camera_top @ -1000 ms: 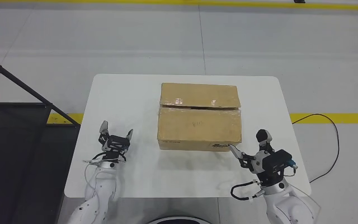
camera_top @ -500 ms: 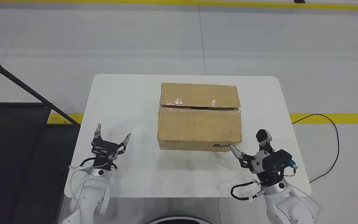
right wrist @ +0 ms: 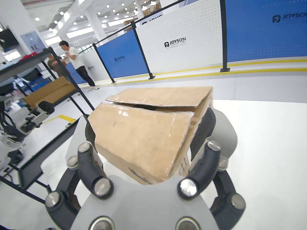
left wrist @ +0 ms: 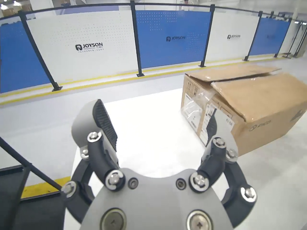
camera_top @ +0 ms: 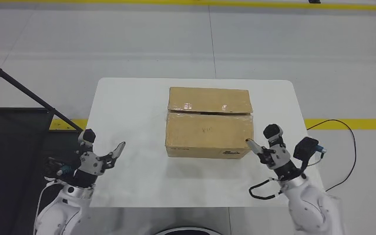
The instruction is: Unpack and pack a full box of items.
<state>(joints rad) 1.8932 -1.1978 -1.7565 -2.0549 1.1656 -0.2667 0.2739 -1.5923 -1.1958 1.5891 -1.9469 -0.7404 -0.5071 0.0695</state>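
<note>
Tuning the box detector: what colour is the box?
The box is plain brown cardboard; top view shows it best.

Grey left gripper [left wrist: 154, 111] has black ribbed pads [left wrist: 104, 120], silver screws [left wrist: 115, 177].

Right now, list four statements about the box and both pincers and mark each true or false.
The cardboard box stands on the white table. True.
Its top flaps stand upright, wide open. False: they lie folded down, a narrow gap between them.
The left pincer is open and empty. True.
The right pincer is shut on a bottle. False: it is open at the box's corner.
</note>
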